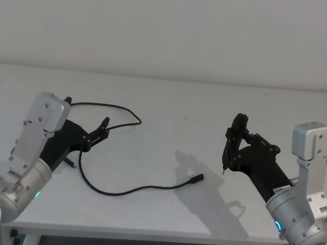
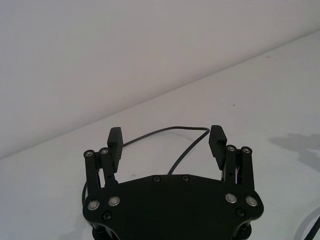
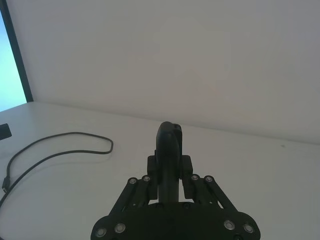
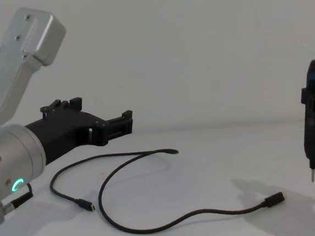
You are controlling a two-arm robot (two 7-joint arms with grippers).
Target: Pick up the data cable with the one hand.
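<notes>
Two pincers: the left pincer [image 2: 166, 140] is at work over the left part of the table [image 1: 163, 212]; the right pincer [image 3: 170, 165] hangs over the right part, well apart from the cable.
Left pincer: fingers apart with nothing between them. It hovers above the table, pointing toward the cable's far loop.
Right pincer: clamped on a pen-like tool [image 4: 311, 132], metal tip down and clear of the table.
Data cable [image 1: 126, 190]: lies loose on the table. One loop sits below and ahead of the left pincer, and a long curve runs to a plug near the middle. The other plug rests close to the left arm.
Done so far: as I judge it, only the approach — the pincer is lined up over the cable but not touching it.
Left to do: lower, close on the cable, lift — none of that is done yet.
</notes>
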